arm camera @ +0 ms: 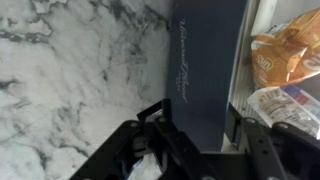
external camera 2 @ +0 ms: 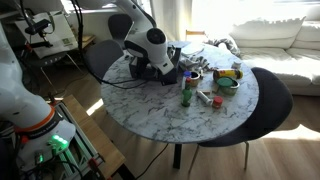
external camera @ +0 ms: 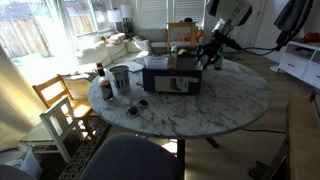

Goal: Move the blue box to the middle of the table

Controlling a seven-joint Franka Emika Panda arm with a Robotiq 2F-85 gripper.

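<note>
**Black robot hand spread over the long wall of the blue box**

In the wrist view the hand [arm camera: 203,122] was spread wide, its dark fingers [arm camera: 148,128] standing either side of one long wall of the large navy-blue rectangular box [arm camera: 208,60]: one over the marble, the other over the bagged snacks [arm camera: 285,55] inside (contact with the wall could not be told). In an exterior view the box [external camera: 168,82] sat on the round, grey-veined white marble table [external camera: 200,115], off-centre toward the far rim, with the hand [external camera: 210,57] at its end and a small grey metal can [external camera: 120,78] near its opposite end.
</note>
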